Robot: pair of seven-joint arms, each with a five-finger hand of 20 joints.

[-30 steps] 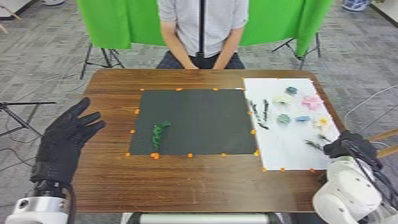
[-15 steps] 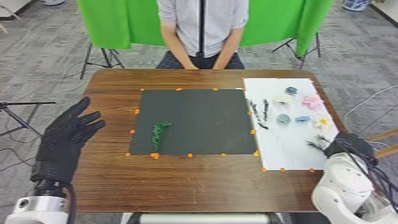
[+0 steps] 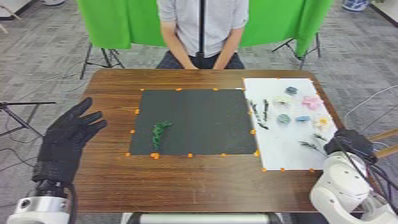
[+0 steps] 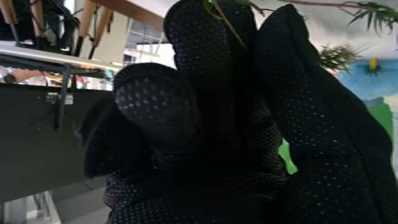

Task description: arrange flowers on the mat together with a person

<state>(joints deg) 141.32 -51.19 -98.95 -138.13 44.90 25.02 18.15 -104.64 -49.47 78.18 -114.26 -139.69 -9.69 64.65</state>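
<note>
the right hand was beside green sprigs on a white sheet; whether it gripped one, i cannot tell. pastel flowers lay beyond it. the left hand was open, and to its right one leafy stem lay on the dark mat. behind the right hand was a small label, unreadably tiny.

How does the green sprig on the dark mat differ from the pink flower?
The green sprig is long and narrow; the pink flower is compact and rounded. The green sprig lies on the dark mat, nearer the robot; the pink flower lies on the white sheet, farther away. Both rest untouched.
</note>
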